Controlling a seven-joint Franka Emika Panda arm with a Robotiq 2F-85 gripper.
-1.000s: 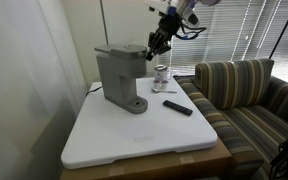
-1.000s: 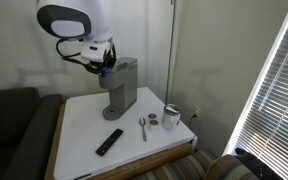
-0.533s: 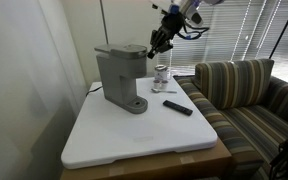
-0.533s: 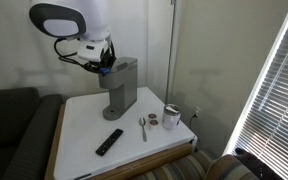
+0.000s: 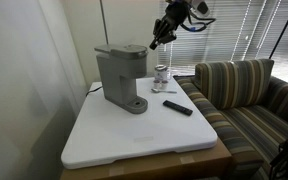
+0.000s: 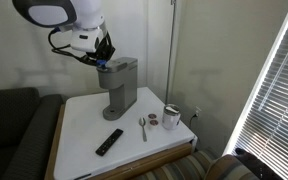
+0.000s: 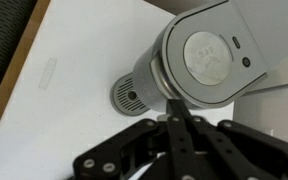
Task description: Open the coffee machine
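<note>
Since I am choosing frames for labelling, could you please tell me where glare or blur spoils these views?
In an exterior view, the black hand is nearly a silhouette near the bright slatted window blinds; in the wrist view, the white tabletop is almost washed out, the tall grey boxy coffee machine reads clearly, and the hand itself looks soft.

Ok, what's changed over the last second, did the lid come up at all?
The gripper has risen a little above the coffee machine, jaws shut with nothing between them. The lid looks as closed as before. The jar and remote haven't moved.
</note>
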